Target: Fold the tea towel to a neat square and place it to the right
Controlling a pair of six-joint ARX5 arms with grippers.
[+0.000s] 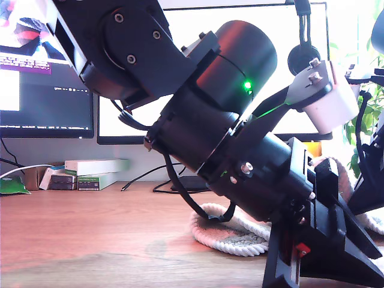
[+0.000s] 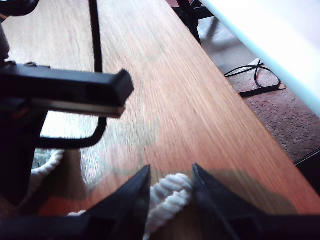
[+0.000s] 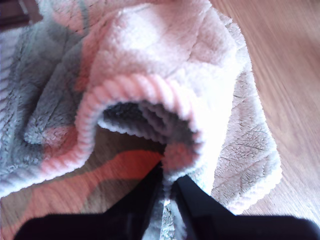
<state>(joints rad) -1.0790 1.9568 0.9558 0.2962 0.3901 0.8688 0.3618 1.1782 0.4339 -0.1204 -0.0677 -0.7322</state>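
The second claw (image 3: 167, 192) is clamped on the towel's (image 3: 160, 55) corded hem; the first claw (image 2: 170, 192) pinches another stretch of hem. The towel lies bunched on the surface (image 1: 90, 222), beneath the arm (image 1: 240, 162). Both corners are best lifted evenly so the edges meet. No writing on the boxes (image 1: 96, 174) behind can be read.

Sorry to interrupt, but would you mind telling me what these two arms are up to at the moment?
They are working on the tea towel, which lies bunched on the wooden desk, not yet a neat square. My first gripper has its jaws on either side of the towel's corded hem near the desk's edge. My second gripper is closed on a fold of the hem, so the cloth arches up in a loop above it. In the exterior view an arm blocks most of the towel.
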